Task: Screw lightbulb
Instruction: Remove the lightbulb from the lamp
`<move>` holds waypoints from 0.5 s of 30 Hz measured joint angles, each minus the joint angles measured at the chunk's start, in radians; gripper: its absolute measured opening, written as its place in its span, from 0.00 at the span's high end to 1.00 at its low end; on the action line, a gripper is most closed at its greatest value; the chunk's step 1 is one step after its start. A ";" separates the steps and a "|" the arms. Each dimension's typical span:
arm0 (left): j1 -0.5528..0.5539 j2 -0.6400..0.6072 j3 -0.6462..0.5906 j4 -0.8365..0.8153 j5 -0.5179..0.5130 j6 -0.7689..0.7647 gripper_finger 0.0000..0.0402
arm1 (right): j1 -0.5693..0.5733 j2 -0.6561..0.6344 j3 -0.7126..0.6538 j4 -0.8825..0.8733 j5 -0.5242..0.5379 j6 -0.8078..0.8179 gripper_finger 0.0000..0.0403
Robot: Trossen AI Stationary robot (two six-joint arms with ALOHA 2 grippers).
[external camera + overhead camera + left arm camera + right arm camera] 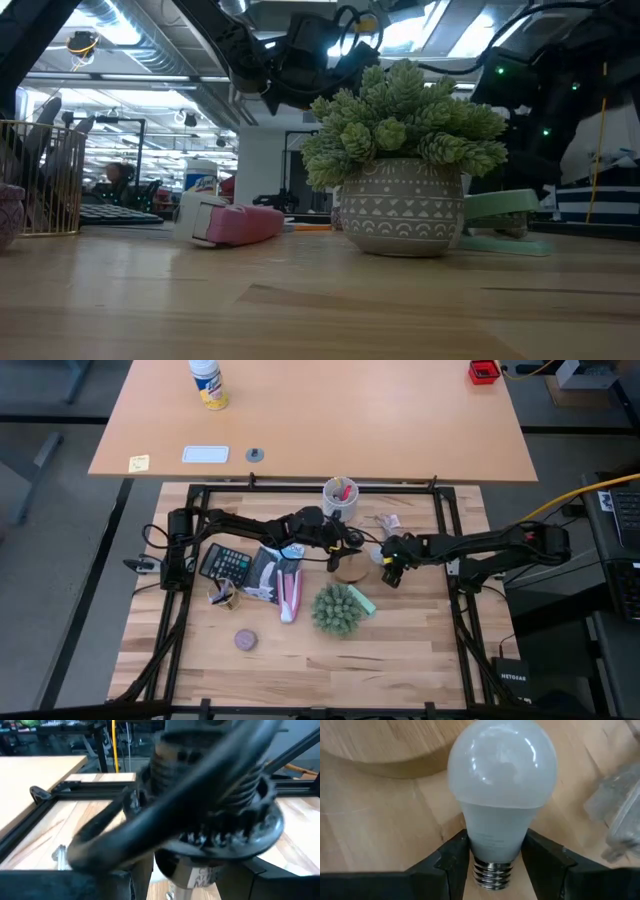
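Observation:
The white frosted lightbulb (500,785) with its silver screw base (492,872) sits between the fingers of my right gripper (495,865), which is shut on it. In the high view my right gripper (390,568) is just right of the round wooden disc (350,569), whose edge also shows in the right wrist view (385,755). My left gripper (338,547) is over the disc's far left side. Its wrist view is filled by a blurred dark cable and coil, but its fingers show at the bottom. My right gripper pinches the bulb's narrow white neck (492,842), just above the silver screw base, between its two fingers (452,860). The fingers lie across the bulb. The round globe end points away from the gripper, toward the wooden disc. I cannot tell whether the bulb is clear of the table.
A white cup (340,496) with pens stands behind the disc. A potted green plant (337,610) and a green object (363,603) stand nearer. A calculator (227,564), a pink-and-white object (290,596) and a brownish puck (245,640) lie left. Clear plastic (620,815) lies beside the bulb.

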 joint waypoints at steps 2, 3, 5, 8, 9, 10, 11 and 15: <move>0.000 0.001 0.000 -0.009 0.000 -0.001 0.58 | 0.000 0.006 0.001 0.015 -0.002 0.000 0.57; 0.000 0.001 0.000 -0.013 0.000 -0.001 0.58 | 0.000 0.010 0.001 0.018 -0.002 0.000 0.57; 0.000 0.001 0.000 -0.025 0.000 0.003 0.58 | 0.000 0.011 0.001 0.019 -0.002 0.000 0.57; 0.000 0.001 0.000 -0.029 -0.001 0.001 0.58 | 0.000 0.011 0.001 0.019 -0.002 0.000 0.57; 0.000 0.001 0.000 -0.028 -0.001 0.001 0.58 | 0.000 0.011 0.001 0.019 -0.002 0.000 0.57; 0.000 0.001 0.000 -0.027 -0.001 -0.002 0.58 | 0.000 0.011 0.001 0.019 -0.002 0.000 0.57; 0.000 0.001 0.000 -0.027 -0.001 -0.008 0.58 | 0.000 0.011 0.001 0.019 -0.002 0.000 0.57; 0.004 0.001 0.000 -0.025 0.000 -0.021 0.58 | 0.000 0.011 0.001 0.019 -0.011 0.000 0.54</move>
